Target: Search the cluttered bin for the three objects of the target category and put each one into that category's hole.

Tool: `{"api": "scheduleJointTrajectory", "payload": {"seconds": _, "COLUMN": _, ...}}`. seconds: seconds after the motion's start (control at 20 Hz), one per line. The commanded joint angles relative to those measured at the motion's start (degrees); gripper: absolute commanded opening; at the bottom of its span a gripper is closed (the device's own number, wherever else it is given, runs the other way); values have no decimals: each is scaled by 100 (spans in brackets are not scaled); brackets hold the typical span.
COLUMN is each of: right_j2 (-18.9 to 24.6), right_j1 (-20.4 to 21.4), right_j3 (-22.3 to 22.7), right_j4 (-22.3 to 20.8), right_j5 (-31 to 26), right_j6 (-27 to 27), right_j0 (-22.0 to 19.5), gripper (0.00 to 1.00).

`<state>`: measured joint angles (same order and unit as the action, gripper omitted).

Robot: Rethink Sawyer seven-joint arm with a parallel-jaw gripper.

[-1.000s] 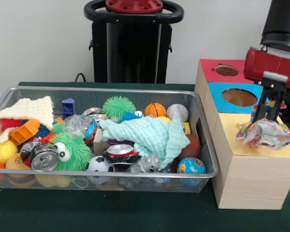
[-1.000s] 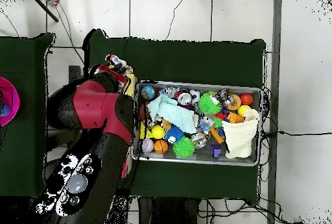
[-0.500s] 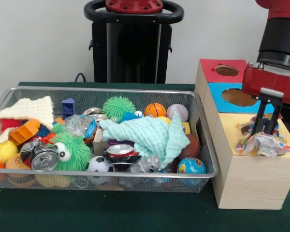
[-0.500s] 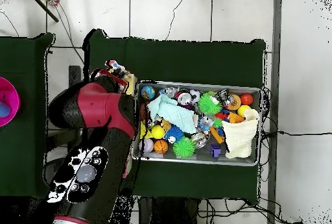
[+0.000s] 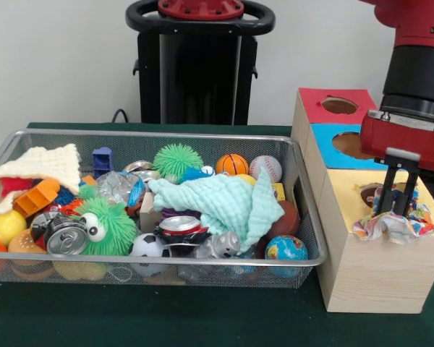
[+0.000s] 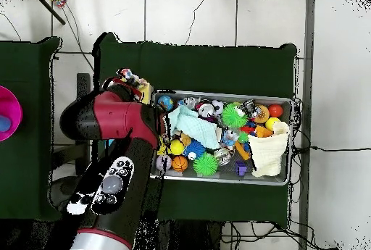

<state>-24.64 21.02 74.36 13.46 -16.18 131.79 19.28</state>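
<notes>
Jaws of the black gripper (image 5: 396, 210) were shut on a crumpled, colourful wrapper (image 5: 395, 224). It lay on the yellow top of the wooden box (image 5: 369, 269), half covering a hole. No writing could be read. A wire bin (image 5: 202, 266) sat on the green table (image 5: 152, 318).

The gripper's (image 5: 396, 204) tips sink out of sight in the crumpled wrapper (image 5: 395, 223); the yellow hole (image 5: 369, 192) beside it is half covered.
</notes>
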Motion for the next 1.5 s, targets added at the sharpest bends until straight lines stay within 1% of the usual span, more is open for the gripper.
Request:
{"api": "scheduleJointTrajectory", "payload": {"seconds": 0.05, "right_j2": 755, "right_j1": -188, "right_j3": 498, "right_j4": -288, "right_j5": -689, "right_j6": 134, "right_j0": -139, "gripper": 0}}
{"api": "scheduleJointTrajectory", "payload": {"seconds": 0.15, "right_j2": 686, "right_j1": -231, "right_j3": 491, "right_j4": -318, "right_j5": -773, "right_j6": 129, "right_j0": -102, "gripper": 0}}
{"api": "scheduleJointTrajectory", "payload": {"seconds": 0.3, "right_j2": 574, "right_j1": -173, "right_j3": 544, "right_j4": -354, "right_j5": -796, "right_j6": 148, "right_j0": -27, "gripper": 0}}
{"api": "scheduleJointTrajectory", "payload": {"seconds": 0.4, "right_j2": 495, "right_j1": -97, "right_j3": 560, "right_j4": -347, "right_j5": -940, "right_j6": 170, "right_j0": 35, "gripper": 0}}
{"api": "scheduleJointTrajectory", "payload": {"seconds": 0.55, "right_j2": 484, "right_j1": 86, "right_j3": 659, "right_j4": -288, "right_j5": -1347, "right_j6": 192, "right_j0": 101, "gripper": 0}}
{"api": "scheduleJointTrajectory", "payload": {"seconds": 0.75, "right_j2": 831, "right_j1": 341, "right_j3": 773, "right_j4": -216, "right_j5": -2189, "right_j6": -97, "right_j0": -113, "gripper": 0}}
{"api": "scheduleJointTrajectory", "payload": {"seconds": 0.85, "right_j2": 991, "right_j1": 409, "right_j3": 824, "right_j4": -239, "right_j5": -2434, "right_j6": -290, "right_j0": -238, "gripper": 0}}
{"api": "scheduleJointTrajectory", "payload": {"seconds": 0.95, "right_j2": 1044, "right_j1": 366, "right_j3": 799, "right_j4": -335, "right_j5": -2549, "right_j6": -447, "right_j0": -305, "gripper": 0}}
{"api": "scheduleJointTrajectory", "payload": {"seconds": 1.05, "right_j2": 1012, "right_j1": 236, "right_j3": 694, "right_j4": -500, "right_j5": -2599, "right_j6": -554, "right_j0": -325, "gripper": 0}}
{"api": "scheduleJointTrajectory", "payload": {"seconds": 1.25, "right_j2": 824, "right_j1": -60, "right_j3": 494, "right_j4": -868, "right_j5": -2442, "right_j6": -575, "right_j0": -270, "gripper": 0}}
{"api": "scheduleJointTrajectory", "payload": {"seconds": 1.5, "right_j2": 934, "right_j1": -332, "right_j3": 206, "right_j4": -1128, "right_j5": -2336, "right_j6": -637, "right_j0": -411, "gripper": 0}}
